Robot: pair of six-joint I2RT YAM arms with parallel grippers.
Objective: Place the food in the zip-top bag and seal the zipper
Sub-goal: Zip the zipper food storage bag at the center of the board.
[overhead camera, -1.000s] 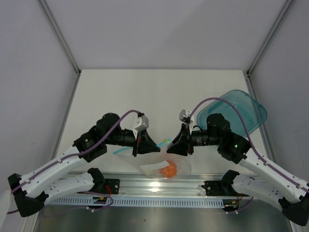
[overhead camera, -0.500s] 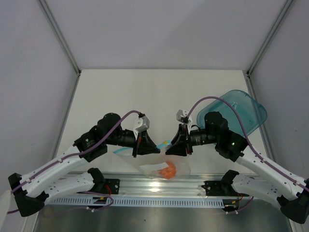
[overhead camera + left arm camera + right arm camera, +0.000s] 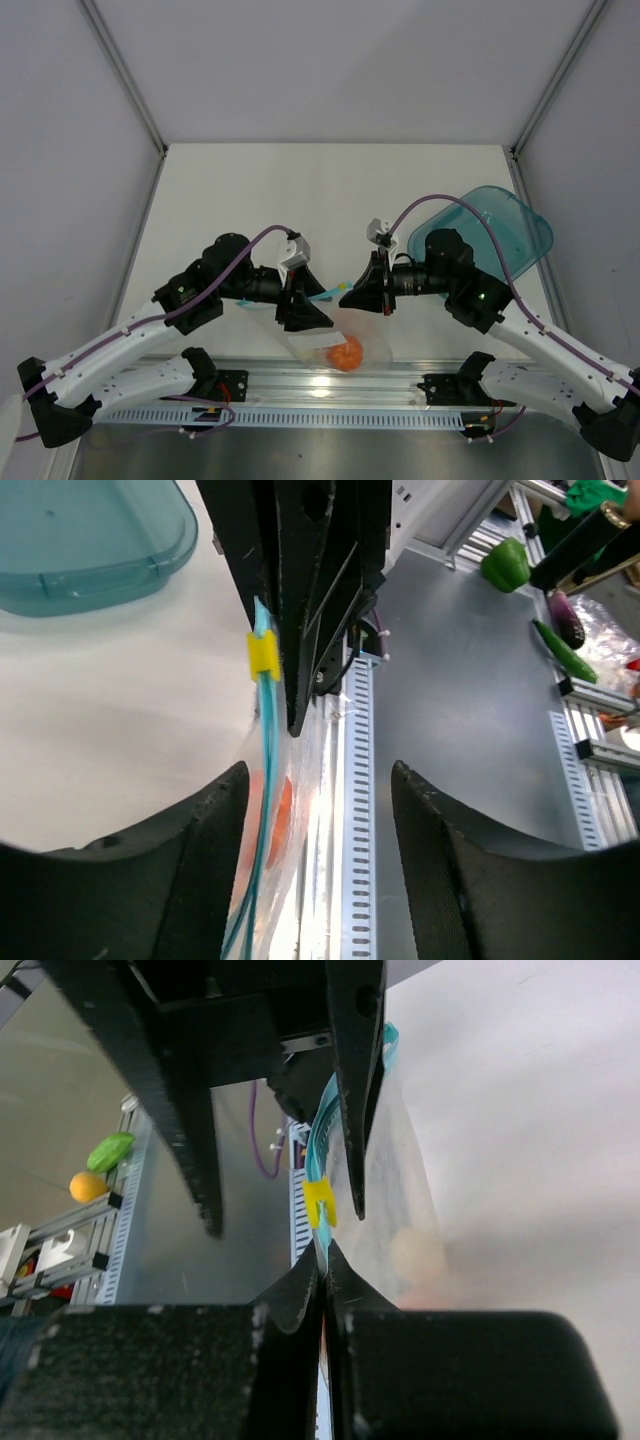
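The white worktop carries both arms at its near edge. The left arm and right arm reach inward toward each other. A translucent teal plate sits at the right side of the worktop, behind the right arm.

The zip-top bag is between the two arms at the near edge, its lower part over the aluminium rail. Both pieces of food are inside it. The orange-red lump lies low in the pouch, and the pale ball shows through the plastic in the right wrist view.

The left gripper has its fingers spread apart. The top of the bag runs between them, closer to one finger, and I cannot tell whether it touches that finger. The right gripper has its fingers pressed together on the zipper, pinching the teal strip just beside the yellow slider. The strip runs from that pinch toward the left fingers. Whether it is sealed along its length I cannot tell.
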